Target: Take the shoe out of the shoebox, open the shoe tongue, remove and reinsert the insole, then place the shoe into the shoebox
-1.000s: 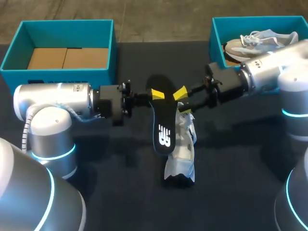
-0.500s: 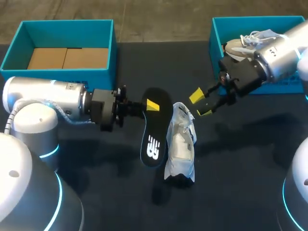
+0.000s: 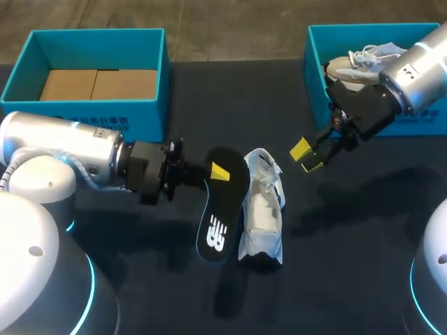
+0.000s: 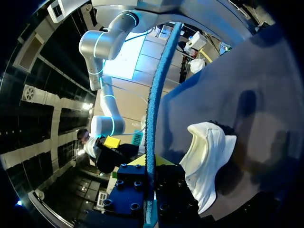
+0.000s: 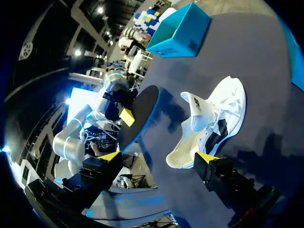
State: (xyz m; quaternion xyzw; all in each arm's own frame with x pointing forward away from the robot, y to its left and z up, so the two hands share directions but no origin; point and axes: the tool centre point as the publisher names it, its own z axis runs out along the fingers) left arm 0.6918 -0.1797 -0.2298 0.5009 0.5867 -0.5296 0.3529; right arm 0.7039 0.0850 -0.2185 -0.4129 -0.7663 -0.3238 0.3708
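Head view, Dana: the left end effector point(image 3: 213, 172) is clamped on one end of the black foam insole with the white logo point(image 3: 221, 213). The insole hangs tilted just beside the white mesh shoe point(image 3: 262, 209), which lies on the dark surface point(image 3: 349, 244).

Got it, Lee. Left wrist view has that insole edge-on, pinched between the two fingers. It's a thin grip on a floppy part held by one end only. One quick swing and I reckon it twists or slides out.

And the right end effector point(image 3: 306, 155)?

Fingers apart, Lee, holding nothing. It hovers near the teal cardboard shoebox point(image 3: 314, 63) that has a second pale shoe point(image 3: 363, 59) in it, well apart from the shoe on the surface.

So nothing braces that shoe.

That's my worry. Push the insole in now and the shoe could skid or roll instead of taking it. Right wrist view shows the shoe upright on its sole with the collar gaping, but I can't tell how far back the tongue sits.

If it has flopped across the opening?

Then the insole's leading end likely catches, buckles and goes in folded. I can't tell if its free end touches the surface either. If it drags there, that would bend it too.
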